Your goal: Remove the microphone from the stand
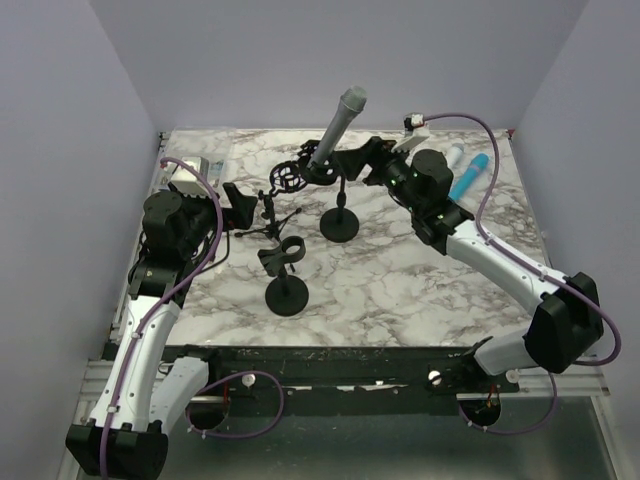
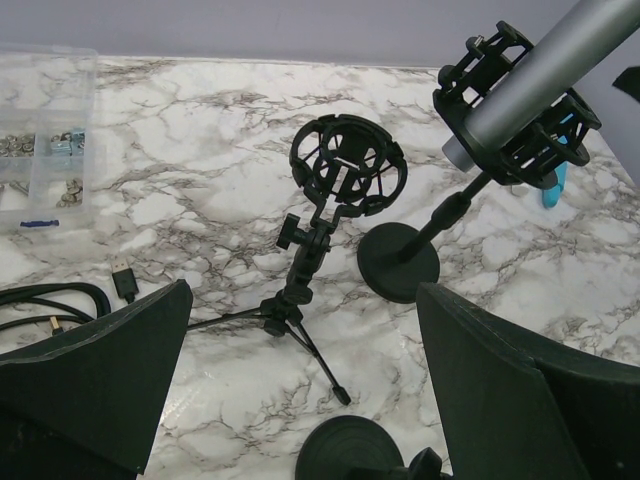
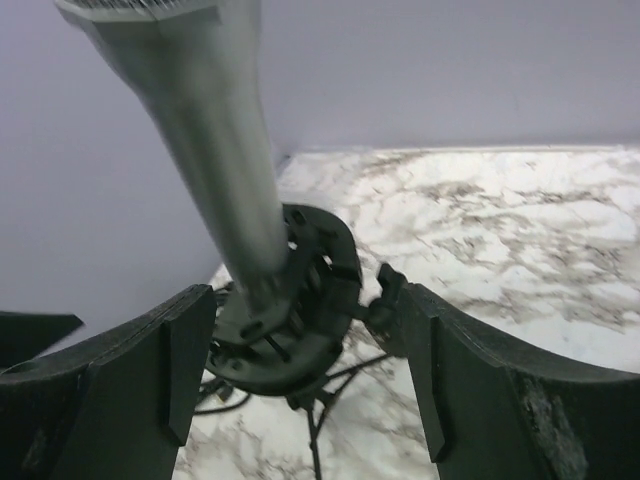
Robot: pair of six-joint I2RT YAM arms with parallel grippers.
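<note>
Three stands (image 1: 286,295) are here, and one gray microphone (image 1: 338,125) sits in the rightmost. The upper-left clear box (image 2: 50,55) holds small parts. The left pincer (image 2: 300,300) gapes wide, empty. The right pincer (image 3: 300,300) is open astride the microphone's mount (image 3: 310,345).

A worktop (image 1: 400,290) with a white marble pattern and grey veining is filling the middle of the overhead view. Plain pale lilac walls (image 1: 250,60) are closing it in at the back, left and right. A black strip (image 1: 330,357) is running along its near edge. Soft, even light is falling across the surface.
</note>
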